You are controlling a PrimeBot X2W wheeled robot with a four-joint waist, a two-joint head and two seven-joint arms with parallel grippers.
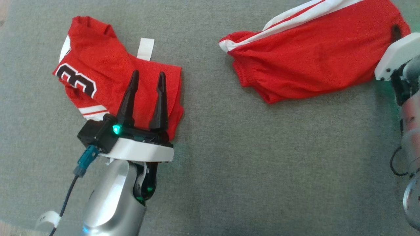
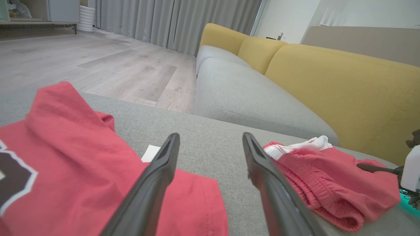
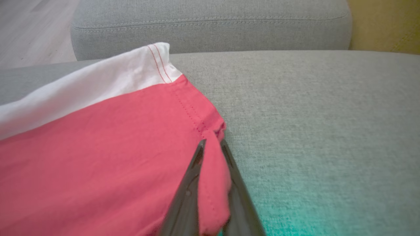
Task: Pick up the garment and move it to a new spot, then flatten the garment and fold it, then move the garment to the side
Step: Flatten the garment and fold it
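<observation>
Red shorts with a white side stripe [image 1: 315, 49] lie spread at the upper right of the grey cushion, elastic waistband toward the middle. My right gripper [image 3: 212, 144] is shut on the shorts' [image 3: 98, 154] red hem corner, pinching a fold of cloth; in the head view its fingertip [image 1: 396, 31] pokes out at the cloth's right edge. A folded red jersey with a black number [image 1: 98, 75] lies at the upper left. My left gripper [image 1: 147, 77] hovers open over the jersey's right part, nothing between its fingers [image 2: 167, 154].
The work surface is a grey upholstered cushion [image 1: 229, 164]. A white tag [image 1: 145, 48] sticks out from the jersey. Beyond stand a grey and yellow sofa [image 2: 328, 75], wooden floor [image 2: 98, 62] and grey curtains [image 2: 170, 19].
</observation>
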